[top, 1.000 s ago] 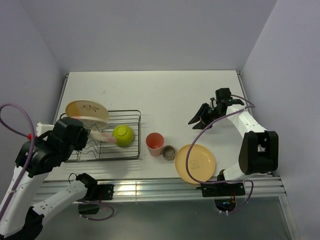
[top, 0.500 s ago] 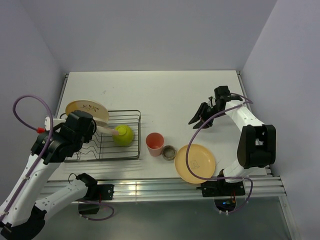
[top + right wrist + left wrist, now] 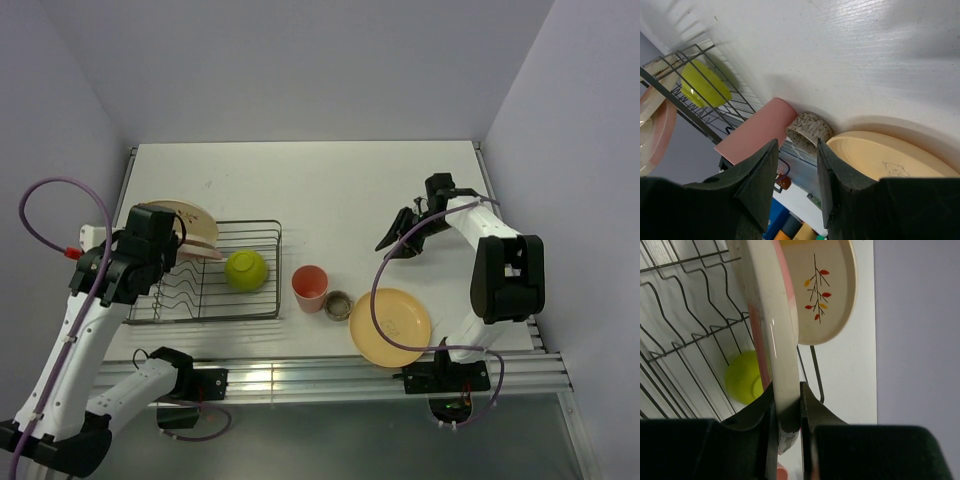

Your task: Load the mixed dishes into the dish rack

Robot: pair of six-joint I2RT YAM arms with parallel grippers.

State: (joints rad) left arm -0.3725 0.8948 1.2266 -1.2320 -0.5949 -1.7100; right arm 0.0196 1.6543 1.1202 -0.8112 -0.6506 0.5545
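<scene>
Left claw [image 3: 787, 407] tight on cream-and-pink plate [image 3: 774, 315], now clear of bowl [image 3: 246, 269], beside sprig plate [image 3: 822, 285]; right claw [image 3: 796, 152] agape

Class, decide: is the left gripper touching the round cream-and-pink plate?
Touching. The left wrist view shows the left gripper shut on the round cream-and-pink plate, both fingers pressed against its rim.

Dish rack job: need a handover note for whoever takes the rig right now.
Left hand: shut on the cream-and-pink plate, held on edge over the left end of the dish rack, not yet slotted.
Right hand: open, empty, above the table.
Done: sprig plate at the rack's far left corner, yellow-green bowl in its right part.
On the table, right of the rack: pink cup, small grey-brown cup, yellow-orange plate.
Left: seat the held plate, then load those three.
</scene>
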